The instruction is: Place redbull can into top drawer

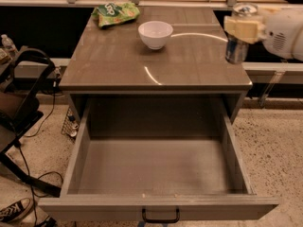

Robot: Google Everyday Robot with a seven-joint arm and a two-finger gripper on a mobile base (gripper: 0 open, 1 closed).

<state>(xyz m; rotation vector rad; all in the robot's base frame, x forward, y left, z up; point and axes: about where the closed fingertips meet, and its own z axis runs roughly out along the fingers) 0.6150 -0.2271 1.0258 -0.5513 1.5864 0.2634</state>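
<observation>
— One can: where is it?
— My gripper [242, 27] clamps the redbull can [235, 51], upright, over the right edge of the cabinet top [118, 65].
— And the top drawer [75, 160]?
— Wide open below, well apart from the can. Farther left, a white bowl [155, 34] and a green snack bag [115, 13] sit on the top.

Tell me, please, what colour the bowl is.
The bowl is white, camera view; the gripper holds the redbull can at the cabinet's right edge.

The gripper [242, 28] is clasping the redbull can [236, 52] upright over the cabinet top's [118, 65] right edge (right of the white bowl [155, 33]); the top drawer [94, 208] is hanging open below.
</observation>
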